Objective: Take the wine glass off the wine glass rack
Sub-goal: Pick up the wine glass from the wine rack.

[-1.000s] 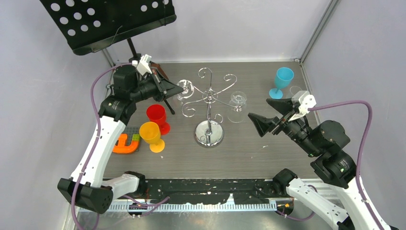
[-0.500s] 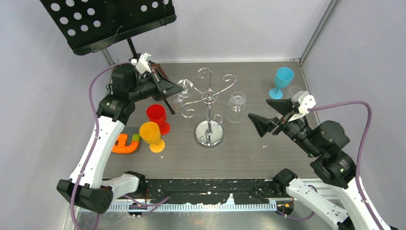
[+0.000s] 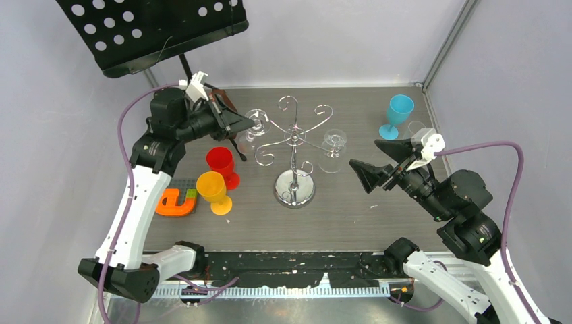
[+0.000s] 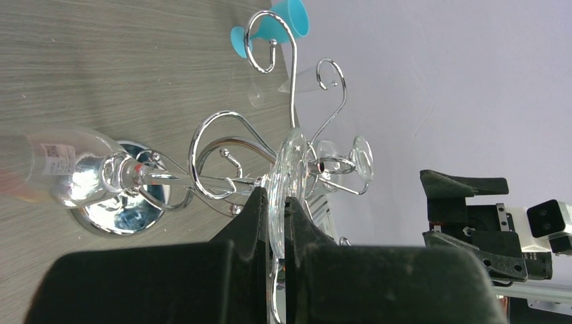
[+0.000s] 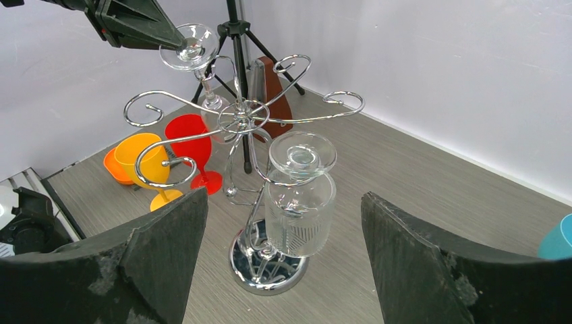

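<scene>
Left tool (image 4: 278, 199) clamped on glass (image 4: 67, 165) foot, has risen slightly. Glass draws out along far-left arm of rack (image 3: 295, 189), likely almost free. Right tool (image 3: 365, 153) spread wide, empty, near second glass (image 5: 300, 196).

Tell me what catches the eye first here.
The chrome rack stands at the centre of the table, with a clear glass hanging upside down on its right side. The left gripper is shut on the foot of a second glass at the rack's left. The open right gripper faces the hanging one.
</scene>
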